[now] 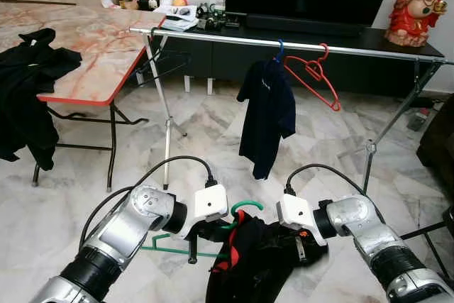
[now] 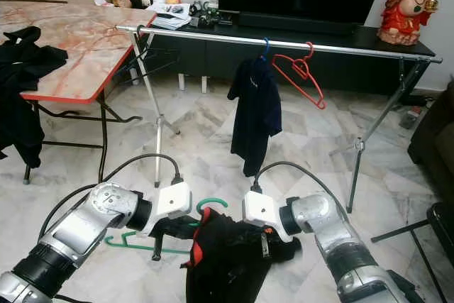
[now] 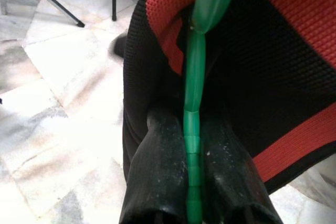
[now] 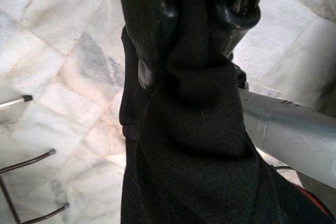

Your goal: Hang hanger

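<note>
A green hanger [image 1: 245, 208] carries a black garment with red trim [image 1: 259, 260], held low in front of me over the floor. My left gripper [image 3: 191, 129] is shut on the green hanger's bar [image 3: 193, 129], the two black fingers [image 3: 157, 171] pressed to either side of it. My right gripper [image 4: 197, 19] is shut on a bunched fold of the black garment [image 4: 194, 145]. Farther ahead stands a silver drying rack rail [image 1: 355, 49] with a dark shirt [image 1: 266, 115] on a blue hanger and an empty red hanger [image 1: 312, 76].
A marble-top folding table [image 1: 92, 47] with black clothes [image 1: 28, 97] stands at the left. A dark TV cabinet [image 1: 298, 54] and a red figurine [image 1: 418, 5] are behind the rack. The rack's legs [image 1: 164, 125] stand on the marble floor. A dark sofa edge [image 1: 440, 147] is on the right.
</note>
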Robot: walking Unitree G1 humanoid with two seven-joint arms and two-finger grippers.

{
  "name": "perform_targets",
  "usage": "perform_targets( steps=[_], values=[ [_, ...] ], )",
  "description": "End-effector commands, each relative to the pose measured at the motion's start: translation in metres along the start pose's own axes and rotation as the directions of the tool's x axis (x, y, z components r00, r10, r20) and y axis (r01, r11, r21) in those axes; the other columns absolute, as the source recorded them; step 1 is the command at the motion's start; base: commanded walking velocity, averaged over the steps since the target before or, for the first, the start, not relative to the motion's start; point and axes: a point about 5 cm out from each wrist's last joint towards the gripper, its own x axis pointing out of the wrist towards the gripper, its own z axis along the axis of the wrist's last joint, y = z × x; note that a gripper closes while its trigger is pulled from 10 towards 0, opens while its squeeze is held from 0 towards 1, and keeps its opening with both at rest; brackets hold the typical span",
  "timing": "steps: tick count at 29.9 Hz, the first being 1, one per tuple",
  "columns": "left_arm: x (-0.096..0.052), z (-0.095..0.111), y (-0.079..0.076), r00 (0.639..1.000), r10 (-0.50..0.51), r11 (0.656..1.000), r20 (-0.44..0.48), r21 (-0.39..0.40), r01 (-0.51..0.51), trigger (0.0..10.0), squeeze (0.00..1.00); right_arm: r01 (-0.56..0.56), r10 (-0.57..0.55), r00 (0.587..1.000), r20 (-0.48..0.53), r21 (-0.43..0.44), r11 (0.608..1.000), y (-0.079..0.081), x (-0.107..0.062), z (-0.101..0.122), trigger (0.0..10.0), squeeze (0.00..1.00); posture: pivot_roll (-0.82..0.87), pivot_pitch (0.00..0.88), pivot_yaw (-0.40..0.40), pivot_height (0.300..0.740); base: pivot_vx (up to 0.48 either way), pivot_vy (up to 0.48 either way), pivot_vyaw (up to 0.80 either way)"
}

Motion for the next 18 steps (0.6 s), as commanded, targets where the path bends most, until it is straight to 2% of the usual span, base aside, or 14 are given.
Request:
perform_targets(
  steps=[1,5,17,18],
  values=[
    [-0.0072,0.0185,0.0104,0.998,0.047,0.997,0.034,0.065,-0.050,10.0,0.00,-0.049,0.048,0.999,0.011,0.014,0.999,0.0069,0.0020,-0.0037,0.0,0.00,0.02,0.034,-0.068,0.740,0.000,0.000,0.00],
    [-0.0069,0.0182,0.0139,0.997,0.068,0.996,0.037,0.046,-0.070,10.0,0.00,-0.047,0.047,0.999,0.002,0.023,0.999,0.0076,0.0007,-0.0062,0.0,0.00,0.02,0.032,-0.069,0.740,0.000,0.000,0.00],
    [-0.0052,0.0178,0.0135,0.997,0.070,0.996,0.042,0.054,-0.072,10.0,0.00,-0.068,0.068,0.998,-0.006,0.033,0.997,0.0117,0.0031,-0.0096,0.0,0.00,0.02,0.012,-0.068,0.740,0.000,0.000,0.00],
    [-0.0055,0.0170,0.0132,0.997,0.069,0.996,0.041,0.054,-0.071,10.0,0.21,-0.068,0.068,0.998,-0.007,0.035,0.997,0.0120,0.0030,-0.0102,0.0,0.00,0.02,0.011,-0.069,0.740,0.000,0.000,0.00]
  ],
)
